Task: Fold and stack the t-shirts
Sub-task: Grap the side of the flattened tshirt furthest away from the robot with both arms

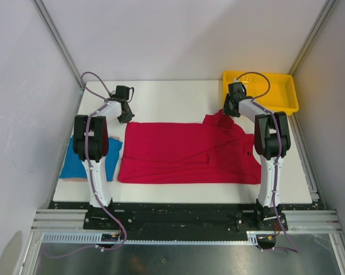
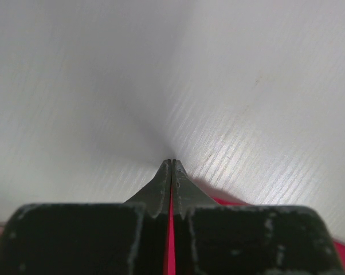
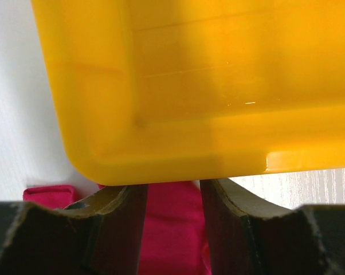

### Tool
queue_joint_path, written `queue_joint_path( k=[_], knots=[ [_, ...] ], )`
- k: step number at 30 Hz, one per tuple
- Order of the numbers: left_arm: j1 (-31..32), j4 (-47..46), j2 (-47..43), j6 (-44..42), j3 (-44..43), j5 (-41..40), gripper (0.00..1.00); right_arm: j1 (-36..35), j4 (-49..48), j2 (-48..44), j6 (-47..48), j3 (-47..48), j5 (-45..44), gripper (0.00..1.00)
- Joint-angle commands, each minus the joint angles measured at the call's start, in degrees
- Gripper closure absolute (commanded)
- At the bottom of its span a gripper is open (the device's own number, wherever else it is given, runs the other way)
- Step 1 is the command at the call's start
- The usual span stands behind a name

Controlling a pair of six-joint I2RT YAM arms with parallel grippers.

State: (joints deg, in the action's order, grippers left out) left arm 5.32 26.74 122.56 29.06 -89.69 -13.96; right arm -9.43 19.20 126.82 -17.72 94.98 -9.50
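Note:
The crimson red t-shirt (image 1: 184,154) lies spread across the middle of the white table (image 1: 178,94), its collar end to the right. My left gripper (image 1: 125,113) is at its far left corner. In the left wrist view the jaws (image 2: 172,162) are shut with a thin strip of red cloth (image 2: 171,252) pinched between them. My right gripper (image 1: 232,107) is at the shirt's far right corner. In the right wrist view its fingers (image 3: 172,186) stand a little apart with red cloth (image 3: 169,229) filling the gap. The blue t-shirt (image 1: 75,163) lies folded at the left, partly hidden by the left arm.
A yellow plastic tray (image 1: 287,102) stands at the back right corner, right behind my right gripper; its near corner and inside fill much of the right wrist view. White walls close in the table at left, back and right.

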Motion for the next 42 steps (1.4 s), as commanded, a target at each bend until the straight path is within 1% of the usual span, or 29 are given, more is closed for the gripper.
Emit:
queue_joint_path(
  k=[1, 9, 16, 19, 25, 27, 32, 42],
  knots=[
    [-0.22, 0.97, -1.25, -0.14, 0.92, 0.97, 1.00, -0.77, -0.35, -1.84, 0.38, -1.25, 0.97, 0.55],
    [-0.22, 1.03, -1.31, -0.22, 1.00, 0.99, 1.00, -2.14, 1.27, -1.08, 0.28, -2.60, -0.31, 0.58],
    [-0.21, 0.98, -1.44, -0.28, 1.22, 1.17, 1.00, -2.81, 0.68, -1.69, -0.63, -5.24, -0.80, 0.64],
    [-0.29, 0.98, -1.54, -0.31, 1.41, 1.32, 1.00, -2.86, 0.77, -1.53, -0.61, -5.21, -0.88, 0.71],
    [-0.31, 0.94, -1.85, -0.51, 1.73, 1.42, 1.00, -2.52, 1.27, -2.03, -0.63, -4.27, -2.20, 0.95],
    [-0.29, 0.83, -2.06, -0.72, 1.67, 1.59, 1.00, -2.35, 1.34, -2.55, -0.60, -3.44, -2.57, 0.99],
    [-0.30, 0.72, -3.05, -1.31, 1.38, 1.96, 1.00, -2.06, 2.20, -5.31, -0.57, -0.86, -5.13, 1.00],
    [-0.31, 0.19, -6.68, -1.64, 1.36, 0.39, 1.00, -0.06, 1.81, -13.11, -1.05, -1.99, -8.22, 1.00]
  ],
)
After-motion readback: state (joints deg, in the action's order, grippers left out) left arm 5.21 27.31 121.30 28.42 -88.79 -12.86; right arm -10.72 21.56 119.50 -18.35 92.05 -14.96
